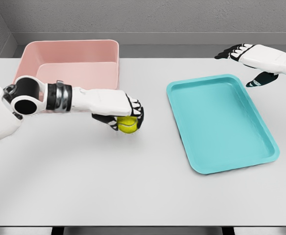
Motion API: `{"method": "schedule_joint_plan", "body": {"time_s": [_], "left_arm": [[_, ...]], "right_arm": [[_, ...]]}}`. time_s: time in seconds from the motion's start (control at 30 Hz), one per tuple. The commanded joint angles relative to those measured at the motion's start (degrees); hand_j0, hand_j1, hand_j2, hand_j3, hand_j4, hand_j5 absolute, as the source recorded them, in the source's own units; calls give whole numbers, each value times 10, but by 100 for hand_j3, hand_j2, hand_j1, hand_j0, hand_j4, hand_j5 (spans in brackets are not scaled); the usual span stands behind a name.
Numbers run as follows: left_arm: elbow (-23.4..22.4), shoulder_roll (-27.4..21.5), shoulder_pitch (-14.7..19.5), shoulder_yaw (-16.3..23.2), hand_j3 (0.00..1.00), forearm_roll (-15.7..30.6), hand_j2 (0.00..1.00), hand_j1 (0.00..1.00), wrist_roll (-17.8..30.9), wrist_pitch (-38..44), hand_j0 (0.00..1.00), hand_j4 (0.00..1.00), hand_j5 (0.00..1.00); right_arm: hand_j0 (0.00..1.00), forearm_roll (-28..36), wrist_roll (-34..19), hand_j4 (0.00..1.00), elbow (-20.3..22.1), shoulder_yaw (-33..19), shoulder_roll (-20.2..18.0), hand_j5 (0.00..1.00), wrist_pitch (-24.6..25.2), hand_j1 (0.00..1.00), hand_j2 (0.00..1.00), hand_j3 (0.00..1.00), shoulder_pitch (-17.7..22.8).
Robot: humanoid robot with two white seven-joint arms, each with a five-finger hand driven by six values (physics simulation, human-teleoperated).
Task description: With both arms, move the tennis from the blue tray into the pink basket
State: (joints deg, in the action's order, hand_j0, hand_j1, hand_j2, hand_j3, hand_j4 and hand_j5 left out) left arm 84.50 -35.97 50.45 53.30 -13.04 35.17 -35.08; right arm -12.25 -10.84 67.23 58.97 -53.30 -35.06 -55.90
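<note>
Yellow-green felt marks the tennis ball (128,124), which is seen gripped under the curled fingers of the left hand (126,113), low over the white table (108,186) and just in front of the pink basket (69,61), near its front right corner. The ball is no longer in the blue tray (221,122), which lies well apart to the right with nothing in it. The right hand (253,61) is held above the table beyond the tray's far right corner, its fingers spread and nothing grasped. The step in hand is judged to be the carry up and over the basket's front wall. The grip appears to be taken mostly from above, with much of the ball left exposed below the fingers, so the ball could be squeezed out and rolled away across the table if the hold is loosened during the lift. The basket's near rim could also be struck by the hand or ball if too little height is gained, and the basket might then be pushed back.
</note>
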Motion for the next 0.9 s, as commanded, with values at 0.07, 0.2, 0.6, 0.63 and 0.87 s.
{"method": "schedule_joint_plan", "body": {"time_s": [0.07, 0.2, 0.6, 0.63, 0.87], "left_arm": [[-20, -6, 9, -3, 35, 16, 35, 35, -2, 1, 35, 35, 35], [-58, -7, 34, -3, 35, 23, 35, 35, -2, 1, 35, 35, 35], [-189, 0, 83, -20, 35, 21, 35, 35, -2, 1, 35, 35, 35], [-204, 2, 84, -21, 35, 21, 35, 35, -2, 1, 35, 35, 35], [-301, 29, 105, -21, 35, 13, 35, 35, -2, 1, 35, 35, 35]], "right_arm": [[100, 4, 0, 100, 0, -1, 0, 100, 1, 100, 100, 100, 0], [100, 3, 0, 100, 0, -2, 0, 100, 1, 100, 100, 100, 0], [100, 4, 0, 100, 0, -1, 0, 100, 1, 100, 100, 100, 0], [100, 4, 0, 100, 0, -1, 0, 100, 1, 100, 100, 100, 0], [100, 4, 0, 100, 0, -1, 0, 100, 1, 100, 100, 100, 0]]}}
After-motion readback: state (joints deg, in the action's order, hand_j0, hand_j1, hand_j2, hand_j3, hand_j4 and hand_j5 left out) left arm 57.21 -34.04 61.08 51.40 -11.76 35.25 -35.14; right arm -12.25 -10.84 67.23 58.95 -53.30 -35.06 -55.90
